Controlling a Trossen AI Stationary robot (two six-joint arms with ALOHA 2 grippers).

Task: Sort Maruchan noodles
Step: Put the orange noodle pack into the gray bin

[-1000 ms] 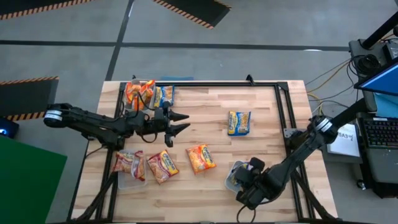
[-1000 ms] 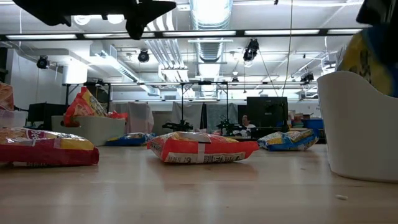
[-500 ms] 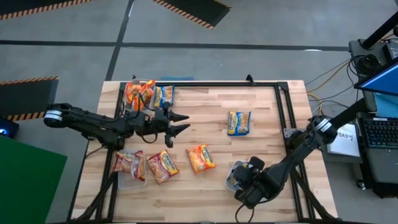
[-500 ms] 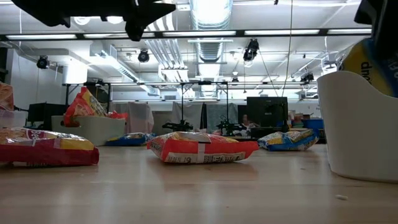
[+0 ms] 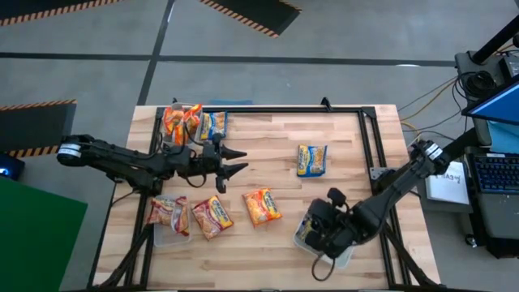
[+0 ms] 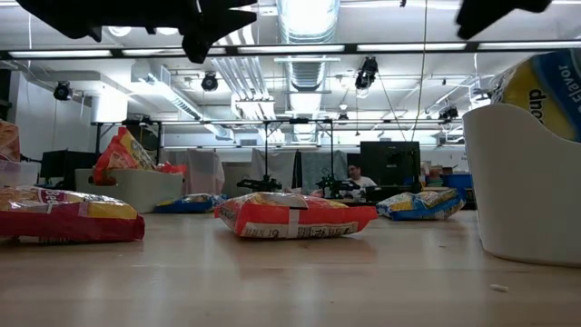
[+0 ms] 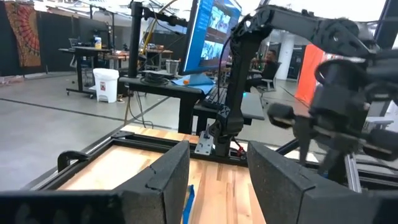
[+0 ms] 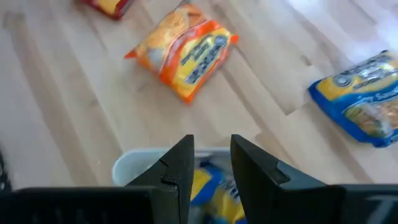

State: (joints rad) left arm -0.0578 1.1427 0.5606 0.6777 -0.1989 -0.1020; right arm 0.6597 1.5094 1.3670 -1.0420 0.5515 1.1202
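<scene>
L gripper (image 5: 237, 162) mid-table, fingers apart, empty. R gripper (image 5: 313, 229) front right, fingers slightly parted.

Orange, red, blue noodle packets (image 5: 262, 205) lie scattered flat

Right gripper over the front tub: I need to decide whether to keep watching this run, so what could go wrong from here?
The blue packet sticks up above the rim of the white tub; it may tip out, or the right gripper, jaws apart just above it, might snag it while pulling away. The left gripper hangs open mid-table; both arms could crowd each other going for the orange packet between them.
</scene>
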